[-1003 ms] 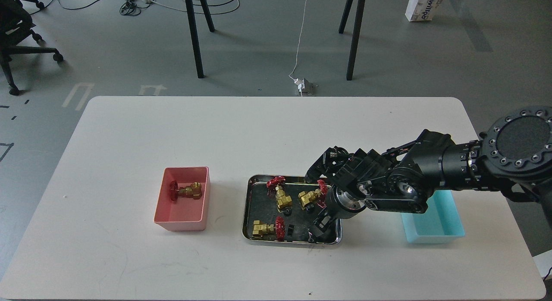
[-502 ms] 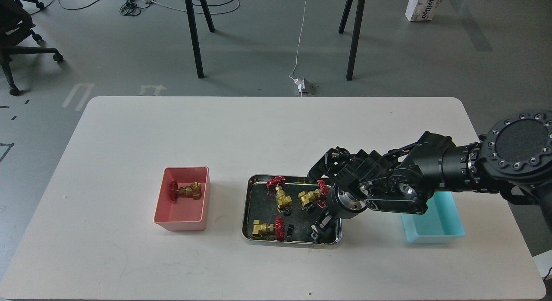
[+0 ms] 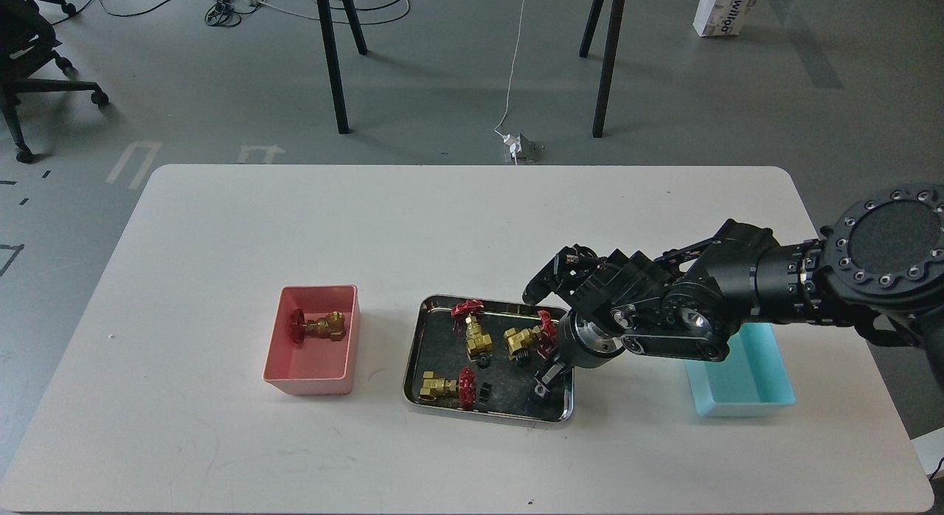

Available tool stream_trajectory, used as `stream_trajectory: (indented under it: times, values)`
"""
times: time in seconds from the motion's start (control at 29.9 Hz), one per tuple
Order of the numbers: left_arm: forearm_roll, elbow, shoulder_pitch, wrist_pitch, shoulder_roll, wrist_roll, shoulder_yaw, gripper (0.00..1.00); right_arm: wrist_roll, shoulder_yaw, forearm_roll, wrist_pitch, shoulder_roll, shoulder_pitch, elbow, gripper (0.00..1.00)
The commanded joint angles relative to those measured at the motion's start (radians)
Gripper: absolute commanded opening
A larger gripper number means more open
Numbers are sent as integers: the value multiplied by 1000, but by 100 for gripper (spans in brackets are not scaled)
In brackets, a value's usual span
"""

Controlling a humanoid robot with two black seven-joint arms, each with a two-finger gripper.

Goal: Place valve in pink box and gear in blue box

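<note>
Reaching in from the right, the right hand dips into the steel tray on the tabletop; too dark to tell its grip. One valve lies in the pink box. A gear sits in the tray, the blue box behind the arm.

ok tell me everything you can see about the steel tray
The steel tray is a shiny, shallow rectangular pan with rounded corners and a dark reflective floor. It lies flat on the white table, slightly askew, between the pink box and the blue box. Three brass valves with red handwheels and a few small black gears lie inside. The right gripper reaches into its right end.
</note>
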Motion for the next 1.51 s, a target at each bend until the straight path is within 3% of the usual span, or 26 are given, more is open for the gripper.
stream_trajectory:
  times: [0.0, 0.27, 0.57, 0.74, 0.87, 1.04, 1.1, 1.3, 1.47]
  values:
    - [-1, 0, 0, 0, 1, 0, 0, 95, 1, 55, 29, 5, 0, 42, 2, 8]
    - [0, 0, 6, 0, 1, 0, 5, 95, 0, 121, 136, 10, -26, 129, 75, 8]
    - [-1, 0, 12, 2, -2, 0, 5, 95, 0, 121, 138, 13, -561, 128, 284, 9]
    - [-1, -2, 12, 2, -10, 0, 5, 95, 0, 120, 127, 13, -802, 118, 406, 9]
    - [-1, -3, 12, 2, -22, -2, 5, 95, 0, 118, 123, 13, -899, 86, 430, 11]
    - [-1, -3, 12, 3, -31, 0, 2, 95, 0, 121, 94, 10, -922, 54, 433, 14]
    - [-1, -3, 11, 2, -31, 0, 2, 95, 0, 123, 91, 2, -922, 39, 427, 20]
    - [-1, -3, 11, 2, -33, 0, 3, 95, -2, 158, 90, 0, -917, -12, 411, 53]
    - [-1, -3, 12, 2, -30, 0, 5, 95, -3, 192, 94, 0, -919, -36, 413, 65]
